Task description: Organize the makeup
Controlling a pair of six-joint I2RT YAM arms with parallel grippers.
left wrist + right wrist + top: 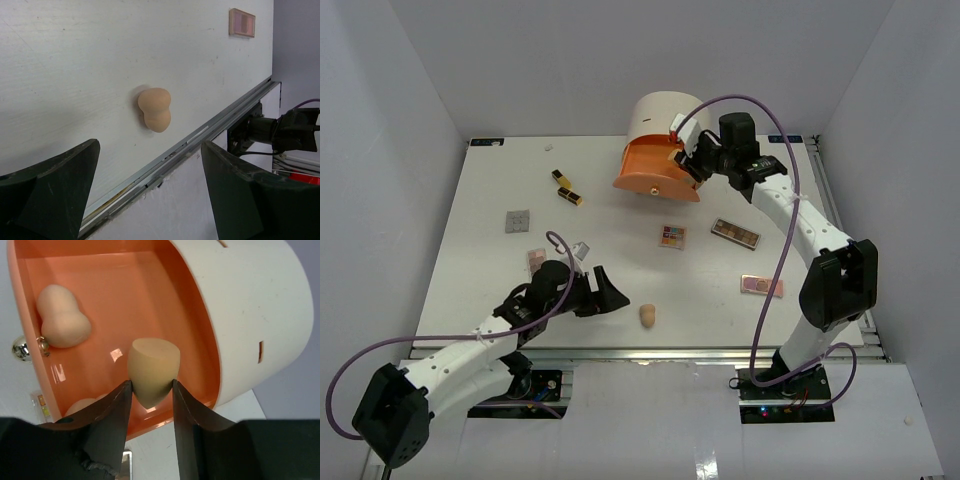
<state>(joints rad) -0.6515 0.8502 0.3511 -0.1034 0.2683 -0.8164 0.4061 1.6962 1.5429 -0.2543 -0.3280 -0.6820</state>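
Observation:
My right gripper (152, 385) hangs over the open orange drawer (125, 295) of the cream drawer unit (665, 118), opening to let go of a tan egg-shaped sponge (152, 371) still between both fingertips. Another sponge (61, 317) lies inside the drawer, and part of a third (82, 405) shows at its lower edge. My left gripper (605, 295) stands open low over the table's near edge, empty, just left of a loose tan sponge (647, 316) (155, 110). Two lipstick tubes (566, 188) lie at the back left. Eyeshadow palettes (672, 236) (735, 233) (761, 286) (536, 261) are spread over the table.
A grey flat square (518, 221) lies at the left. The drawer's silver knob (21, 347) faces the table. The table's metal front rail (190, 142) runs just under my left gripper. White walls enclose the table on three sides.

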